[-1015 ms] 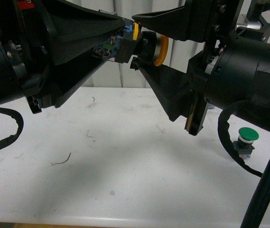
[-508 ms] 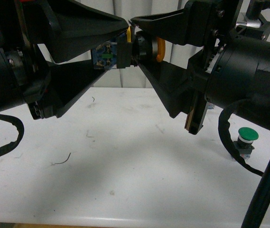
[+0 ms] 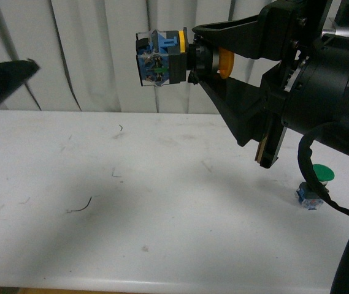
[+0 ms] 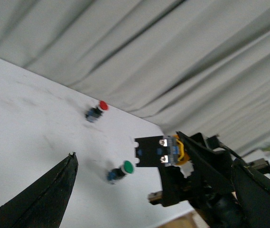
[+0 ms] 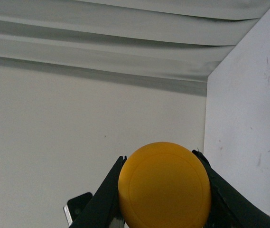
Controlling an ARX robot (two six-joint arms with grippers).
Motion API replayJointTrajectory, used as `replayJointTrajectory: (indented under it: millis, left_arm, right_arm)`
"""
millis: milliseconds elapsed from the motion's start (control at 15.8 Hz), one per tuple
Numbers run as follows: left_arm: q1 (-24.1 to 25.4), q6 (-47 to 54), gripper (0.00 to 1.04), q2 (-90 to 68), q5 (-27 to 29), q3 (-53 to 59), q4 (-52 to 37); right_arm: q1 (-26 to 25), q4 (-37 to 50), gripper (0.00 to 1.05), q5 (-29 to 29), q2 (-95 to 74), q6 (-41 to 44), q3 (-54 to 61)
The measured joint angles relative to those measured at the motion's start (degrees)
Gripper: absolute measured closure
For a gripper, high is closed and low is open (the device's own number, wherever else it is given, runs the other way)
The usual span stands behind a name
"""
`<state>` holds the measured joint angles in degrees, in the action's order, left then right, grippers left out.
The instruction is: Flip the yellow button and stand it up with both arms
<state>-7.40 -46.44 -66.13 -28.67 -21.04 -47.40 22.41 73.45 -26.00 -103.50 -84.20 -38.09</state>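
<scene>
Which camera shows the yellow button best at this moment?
The front view: the yellow button shows whole and side-on, clamped in the right gripper. The left wrist view shows it small and distant; the right wrist view shows only its round cap.

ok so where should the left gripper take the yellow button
Probably by the blocky base, coming from the robot's left. The yellow button sits sideways in the air, right gripper clamped on its collar, cap inside those jaws; only the flat-sided base sticks out free.
</scene>
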Motion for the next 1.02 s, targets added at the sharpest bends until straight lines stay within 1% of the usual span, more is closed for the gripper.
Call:
replayJointTrajectory:
  millis: [127, 254, 381, 444, 508, 571, 634, 698, 761, 888, 1015]
  left_arm:
    - [-0.55, 8.52, 0.07, 10.93, 6.91, 1.33, 12.52]
    - [-3.74, 19.85, 0.07, 23.98, 15.98, 1.66, 25.83]
    - [-9.86, 29.86, 0.07, 35.85, 24.28, 1.66, 37.64]
    - [-13.38, 33.66, 0.07, 40.39, 28.50, 1.66, 41.88]
    - [-17.99, 37.90, 0.07, 44.70, 34.03, 1.66, 46.31]
    - [-21.94, 41.05, 0.08, 47.12, 39.69, 1.81, 47.95]
    - [-25.18, 43.21, 0.19, 48.50, 48.74, 2.84, 46.73]
    - [-21.77, 44.37, 0.31, 50.99, 54.75, 5.66, 47.45]
    - [-17.62, 44.96, 0.42, 52.63, 54.49, 7.93, 48.00]
    - [-11.93, 45.42, 0.66, 55.87, 47.91, 10.12, 47.98]
    - [-6.49, 45.42, 0.89, 58.21, 43.06, 12.33, 47.93]
  right_arm:
    - [-0.31, -0.02, 0.69, 0.00, 0.00, 0.07, 0.00]
    - [-0.37, 0.04, 0.69, 0.02, 0.00, 0.26, 0.00]
    - [-0.35, 0.02, 0.69, 0.02, 0.00, 0.52, 0.00]
    - [-0.35, 0.02, 0.69, 0.02, 0.02, 0.74, 0.00]
    - [-0.35, 0.00, 0.69, -0.02, 0.02, 1.01, 0.00]
    - [-0.39, 0.00, 0.69, -0.04, 0.02, 1.22, 0.00]
    - [-0.68, 0.02, 0.69, -0.17, 0.04, 1.33, 0.00]
    - [-0.74, 0.02, 0.69, -0.50, 0.04, 1.33, 0.00]
    - [-0.96, -0.02, 0.69, -0.46, 0.04, 1.38, 0.00]
    - [-1.03, 0.00, 0.69, -0.55, 0.09, 1.57, 0.00]
    - [-1.05, 0.02, 0.69, -0.61, 0.11, 1.79, 0.00]
